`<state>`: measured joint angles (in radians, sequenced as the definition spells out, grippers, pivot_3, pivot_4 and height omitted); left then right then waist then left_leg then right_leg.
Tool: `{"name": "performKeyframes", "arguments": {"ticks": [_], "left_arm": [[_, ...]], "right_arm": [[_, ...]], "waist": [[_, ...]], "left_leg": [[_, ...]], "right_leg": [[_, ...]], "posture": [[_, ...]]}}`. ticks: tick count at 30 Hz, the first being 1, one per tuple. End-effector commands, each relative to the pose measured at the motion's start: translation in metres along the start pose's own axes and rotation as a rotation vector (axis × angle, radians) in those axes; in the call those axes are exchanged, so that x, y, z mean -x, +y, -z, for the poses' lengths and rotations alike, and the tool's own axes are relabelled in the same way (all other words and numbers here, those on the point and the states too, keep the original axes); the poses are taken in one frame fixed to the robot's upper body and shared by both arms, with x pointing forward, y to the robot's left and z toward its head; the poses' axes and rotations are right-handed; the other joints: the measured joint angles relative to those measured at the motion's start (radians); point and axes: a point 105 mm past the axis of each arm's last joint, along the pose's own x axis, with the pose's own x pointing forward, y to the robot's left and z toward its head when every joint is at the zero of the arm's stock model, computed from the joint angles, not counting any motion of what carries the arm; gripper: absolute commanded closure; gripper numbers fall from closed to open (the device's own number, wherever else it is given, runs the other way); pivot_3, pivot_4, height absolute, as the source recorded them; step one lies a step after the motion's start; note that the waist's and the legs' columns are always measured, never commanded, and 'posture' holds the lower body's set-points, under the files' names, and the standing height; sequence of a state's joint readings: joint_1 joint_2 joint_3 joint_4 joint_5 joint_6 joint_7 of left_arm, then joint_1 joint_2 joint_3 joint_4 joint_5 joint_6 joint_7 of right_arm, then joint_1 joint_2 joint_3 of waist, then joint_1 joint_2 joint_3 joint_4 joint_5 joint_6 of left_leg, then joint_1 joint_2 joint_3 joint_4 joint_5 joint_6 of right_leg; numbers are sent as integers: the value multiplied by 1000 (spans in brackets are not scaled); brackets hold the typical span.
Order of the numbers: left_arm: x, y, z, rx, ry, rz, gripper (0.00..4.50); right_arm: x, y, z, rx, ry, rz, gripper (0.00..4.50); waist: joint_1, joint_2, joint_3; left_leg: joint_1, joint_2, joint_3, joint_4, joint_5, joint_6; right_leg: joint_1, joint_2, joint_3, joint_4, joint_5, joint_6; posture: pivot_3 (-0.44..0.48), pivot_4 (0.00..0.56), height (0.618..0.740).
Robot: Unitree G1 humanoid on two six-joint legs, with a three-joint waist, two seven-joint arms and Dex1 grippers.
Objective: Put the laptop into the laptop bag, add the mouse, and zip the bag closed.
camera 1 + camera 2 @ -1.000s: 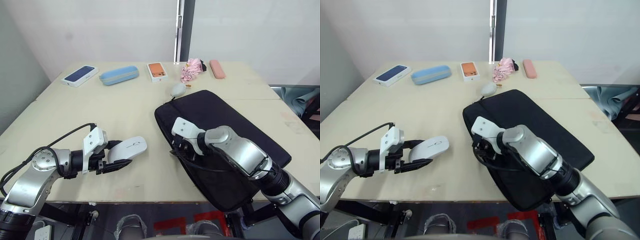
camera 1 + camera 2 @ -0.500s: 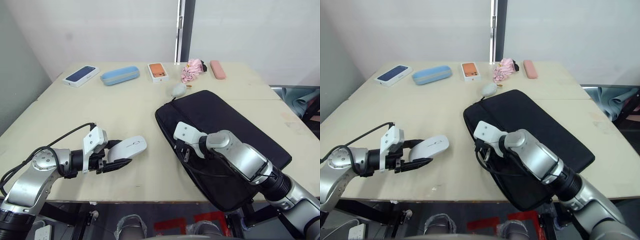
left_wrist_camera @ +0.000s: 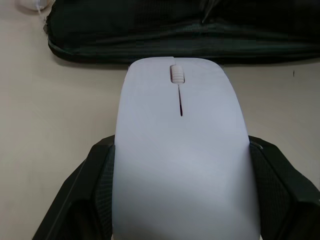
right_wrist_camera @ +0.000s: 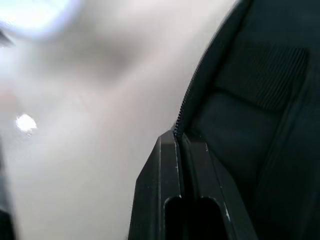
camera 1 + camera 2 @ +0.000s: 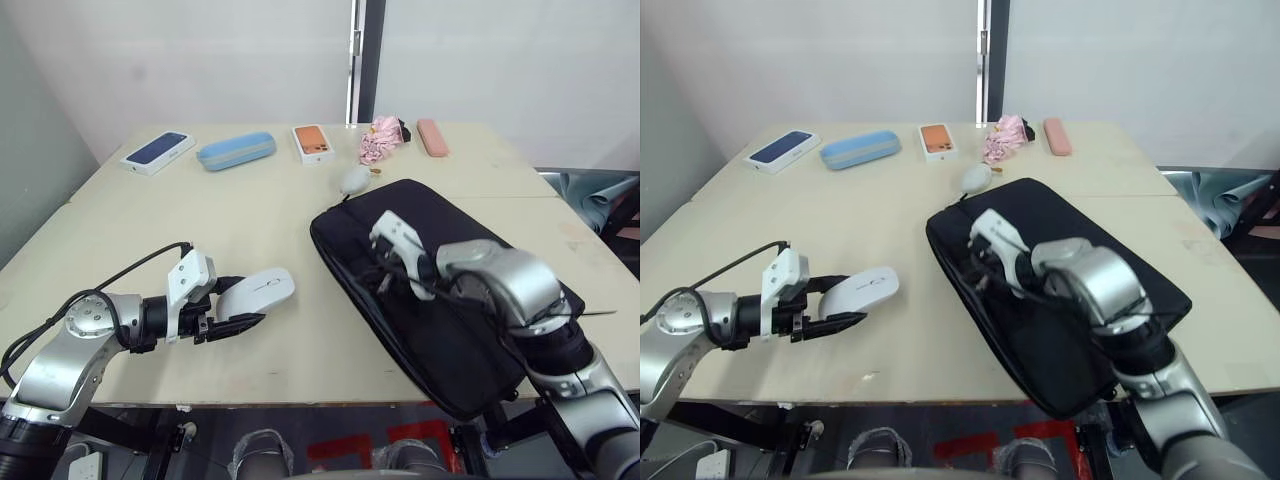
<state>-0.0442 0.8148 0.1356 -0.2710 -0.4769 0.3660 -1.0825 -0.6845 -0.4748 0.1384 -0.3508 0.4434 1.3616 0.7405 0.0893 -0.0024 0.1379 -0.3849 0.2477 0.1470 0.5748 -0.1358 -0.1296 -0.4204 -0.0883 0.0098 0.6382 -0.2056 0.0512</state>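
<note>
The white mouse (image 5: 257, 291) is held just above the table at the front left, my left gripper (image 5: 241, 303) shut on its sides; the left wrist view shows one black finger (image 3: 95, 190) on either side of it. The black laptop bag (image 5: 455, 335) lies on the right half of the table. My right gripper (image 5: 384, 277) is shut on the bag's left zip edge, and in the right wrist view the zip teeth (image 4: 186, 107) run into its shut fingertips (image 4: 170, 145). That edge stands slightly raised. The laptop is hidden.
Along the far edge lie a blue phone box (image 5: 159, 151), a light blue case (image 5: 237, 150), an orange phone box (image 5: 314, 143), a pink plush (image 5: 383, 139) and a pink case (image 5: 433, 137). A white plush charm (image 5: 355, 179) rests at the bag's far corner.
My right gripper has shut on the bag's zip edge and lifted it a little, with the arm swung round to the right. The left gripper with the mouse has stayed put.
</note>
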Motion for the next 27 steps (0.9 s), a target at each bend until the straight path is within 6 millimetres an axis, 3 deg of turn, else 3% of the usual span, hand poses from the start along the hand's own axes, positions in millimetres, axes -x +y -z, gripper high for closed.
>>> {"name": "performKeyframes", "arguments": {"ticks": [1,11,27], "left_arm": [[-3,1,-9,-28,-28,16,1657],[-21,7,-20,-52,-54,38,1657],[-95,29,-35,-106,-85,35,1657]], "right_arm": [[10,-4,-21,-50,-75,-6,4459],[15,-7,-61,-153,-214,-41,4459],[47,-4,-109,-232,-362,-135,4459]], "waist": [[0,0,0],[1,0,0],[5,1,0]], "left_leg": [[0,0,0,0,0,0],[-2,0,1,0,1,-1],[-15,0,0,2,4,-8]], "right_leg": [[0,0,0,0,0,0],[-4,1,2,2,0,0],[-15,2,1,4,1,2]], "posture": [[0,150,740],[0,150,740],[0,150,740]]}}
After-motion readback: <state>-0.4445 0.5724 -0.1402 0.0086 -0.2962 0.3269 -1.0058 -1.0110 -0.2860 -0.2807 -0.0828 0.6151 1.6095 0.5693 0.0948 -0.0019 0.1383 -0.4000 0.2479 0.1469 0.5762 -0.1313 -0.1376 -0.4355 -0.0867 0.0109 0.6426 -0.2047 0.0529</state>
